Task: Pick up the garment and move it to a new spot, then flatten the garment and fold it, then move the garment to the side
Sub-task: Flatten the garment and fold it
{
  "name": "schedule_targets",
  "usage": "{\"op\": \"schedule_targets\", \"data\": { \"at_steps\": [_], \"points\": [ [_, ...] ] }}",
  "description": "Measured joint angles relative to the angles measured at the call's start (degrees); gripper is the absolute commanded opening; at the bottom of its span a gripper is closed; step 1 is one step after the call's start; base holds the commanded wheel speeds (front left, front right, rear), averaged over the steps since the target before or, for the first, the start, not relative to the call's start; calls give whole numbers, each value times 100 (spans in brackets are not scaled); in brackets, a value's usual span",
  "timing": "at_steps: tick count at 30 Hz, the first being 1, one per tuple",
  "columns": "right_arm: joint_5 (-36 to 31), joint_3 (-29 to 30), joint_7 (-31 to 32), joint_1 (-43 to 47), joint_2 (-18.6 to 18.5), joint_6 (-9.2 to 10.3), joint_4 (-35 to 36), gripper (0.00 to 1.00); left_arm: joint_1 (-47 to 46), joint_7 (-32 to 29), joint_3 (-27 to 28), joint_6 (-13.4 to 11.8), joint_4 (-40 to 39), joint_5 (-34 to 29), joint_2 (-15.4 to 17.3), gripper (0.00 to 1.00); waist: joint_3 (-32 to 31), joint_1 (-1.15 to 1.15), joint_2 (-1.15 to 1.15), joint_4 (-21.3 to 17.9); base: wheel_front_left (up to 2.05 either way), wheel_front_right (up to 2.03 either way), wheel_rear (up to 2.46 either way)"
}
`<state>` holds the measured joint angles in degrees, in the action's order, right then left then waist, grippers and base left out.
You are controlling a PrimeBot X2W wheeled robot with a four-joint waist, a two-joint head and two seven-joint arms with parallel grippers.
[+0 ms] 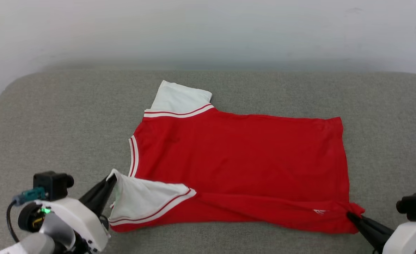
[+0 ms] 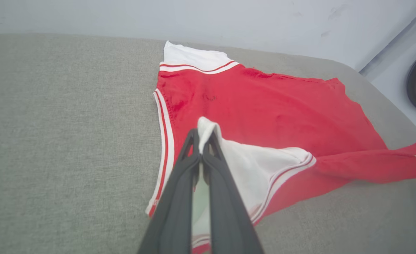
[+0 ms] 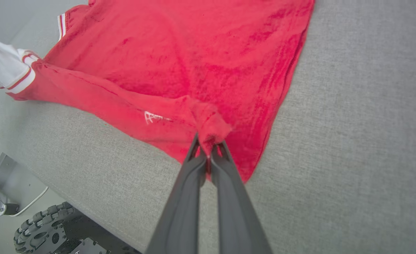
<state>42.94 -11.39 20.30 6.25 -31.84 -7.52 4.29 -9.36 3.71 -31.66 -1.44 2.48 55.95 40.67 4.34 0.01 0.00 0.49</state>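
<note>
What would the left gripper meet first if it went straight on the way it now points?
The left gripper, jaws shut on the white sleeve, points at the jersey's red body just beyond; it would probably meet that first, though height above the cloth is unclear.

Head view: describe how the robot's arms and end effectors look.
White wrist shells with green lights. The left end effector and right end effector each have two long, tapering dark fingers. Black camera blocks sit on both wrists; a teal connector and black cable mark the left.
</note>
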Motion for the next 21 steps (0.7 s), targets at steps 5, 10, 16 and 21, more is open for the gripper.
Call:
{"op": "schedule_targets", "data": {
  "at_steps": [5,10,16,21],
  "points": [
    [51,-38,52,-433,7,0,-101,0,-752,-269,-65,259,434,-110,-64,0,299,0,0,-85,0,0,0],
    [54,-244,192,-1010,24,0,-400,0,-1327,-456,-149,459,1093,-199,-207,0,604,0,0,-183,0,0,0],
    [-5,-504,186,-1692,45,0,-840,0,-1918,-482,-283,660,1915,-249,-466,0,949,0,0,-258,0,0,0],
    [-81,-649,60,-2177,60,0,-1237,0,-2303,-436,-446,802,2501,-298,-651,0,1160,0,0,-266,0,0,0]
  ]
}}
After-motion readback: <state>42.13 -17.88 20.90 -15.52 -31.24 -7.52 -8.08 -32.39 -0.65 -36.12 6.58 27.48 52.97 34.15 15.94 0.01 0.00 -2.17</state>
